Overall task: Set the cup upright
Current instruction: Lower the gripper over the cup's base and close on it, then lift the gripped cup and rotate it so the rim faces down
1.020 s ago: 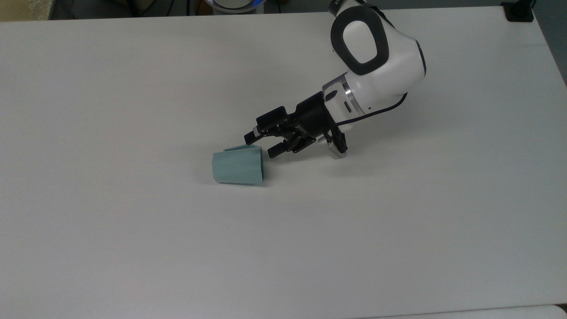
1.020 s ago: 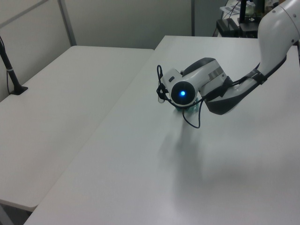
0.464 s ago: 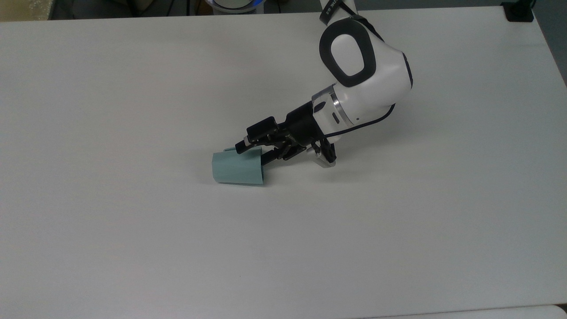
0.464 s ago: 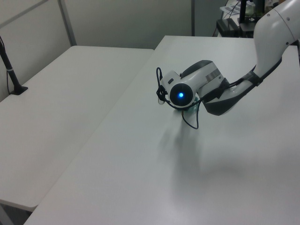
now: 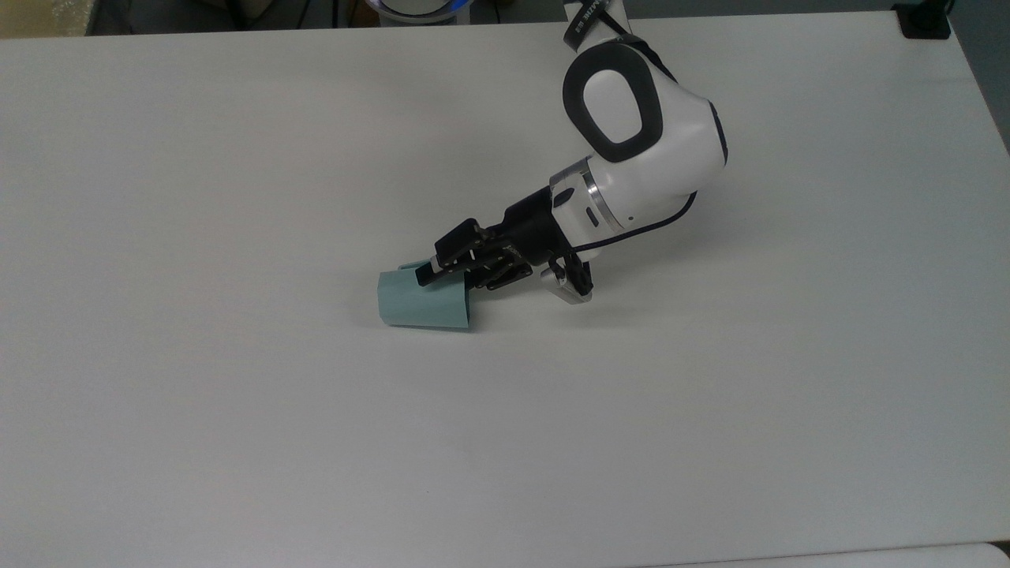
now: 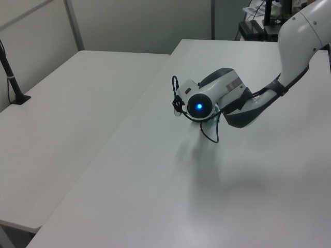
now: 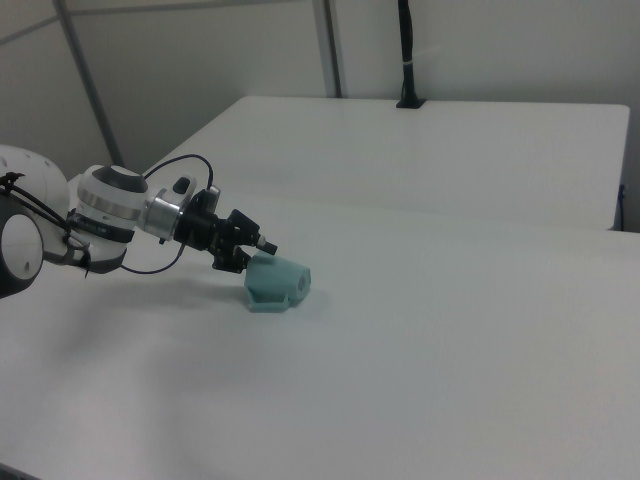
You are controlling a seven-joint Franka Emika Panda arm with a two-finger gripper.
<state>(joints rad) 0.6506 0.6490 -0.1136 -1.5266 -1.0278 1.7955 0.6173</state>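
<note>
Since a second earlier my gripper [image 5: 443, 273] had slid down the top view's left onto the cup [image 5: 424, 300], one finger over its upper wall by the mouth; I could not tell whether it had clamped. The cup lay on its side mid-table [image 5: 237, 410]. The right view showed its handle [image 7: 266, 297] facing the camera, while the left view had the wrist [image 6: 199, 106] covering most of the cup.

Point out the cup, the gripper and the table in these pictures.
cup [image 5: 418, 304]: top view, on its faceted side wall as it lies tipped over.
gripper [image 5: 443, 270]: top view, midway between its fingertips at the cup's mouth end.
table [image 5: 237, 434]: top view, on bare white tabletop.
</note>
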